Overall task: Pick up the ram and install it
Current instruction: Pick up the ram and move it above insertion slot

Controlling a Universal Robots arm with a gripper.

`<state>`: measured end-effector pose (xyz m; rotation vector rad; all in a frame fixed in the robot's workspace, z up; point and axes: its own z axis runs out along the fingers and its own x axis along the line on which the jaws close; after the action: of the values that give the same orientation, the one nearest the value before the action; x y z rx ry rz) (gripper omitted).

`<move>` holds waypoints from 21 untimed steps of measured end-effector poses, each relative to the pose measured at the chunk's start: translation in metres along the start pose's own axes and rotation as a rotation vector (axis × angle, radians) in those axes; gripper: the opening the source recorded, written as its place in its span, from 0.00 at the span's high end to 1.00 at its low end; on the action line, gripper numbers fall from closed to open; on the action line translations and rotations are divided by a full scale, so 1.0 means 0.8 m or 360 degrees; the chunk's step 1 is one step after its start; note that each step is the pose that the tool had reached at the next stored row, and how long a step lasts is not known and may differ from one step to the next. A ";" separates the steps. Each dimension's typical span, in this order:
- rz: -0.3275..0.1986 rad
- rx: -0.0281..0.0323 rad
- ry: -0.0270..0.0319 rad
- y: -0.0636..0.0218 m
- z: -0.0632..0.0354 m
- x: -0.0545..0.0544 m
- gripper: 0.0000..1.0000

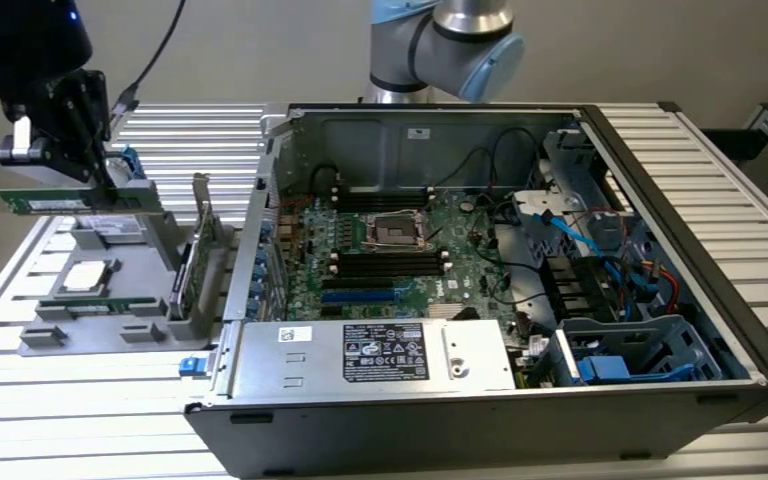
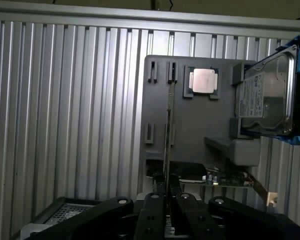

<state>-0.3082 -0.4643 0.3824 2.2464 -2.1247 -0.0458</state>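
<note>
My gripper (image 1: 101, 183) hangs above the grey parts tray (image 1: 144, 325) at the exterior view's left, shut on the ram (image 1: 51, 203). The ram is a long green stick held level, clear of the tray. In the wrist view the ram (image 2: 168, 125) is edge-on, a thin strip running out from between the two black fingers (image 2: 157, 200) of the gripper (image 2: 168, 192). The open computer case (image 1: 704, 240) lies to the exterior view's right. Its motherboard (image 1: 458, 265) has black memory slots (image 1: 384, 266) and blue slots (image 1: 364, 296).
On the tray stand an upright expansion card (image 1: 201, 250), a silver processor (image 1: 85, 278) (image 2: 204, 81) and another green strip (image 1: 91, 303). A hard drive (image 2: 265, 97) in a blue frame sits in the tray's holder. The case holds a power supply (image 1: 377, 352), cables and drive cages.
</note>
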 end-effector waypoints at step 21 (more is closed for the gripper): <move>-0.0068 -0.00026 -0.00202 -0.095 -0.015 0.006 0.87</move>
<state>-0.2314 -0.4643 0.3905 2.2965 -2.0821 -0.0636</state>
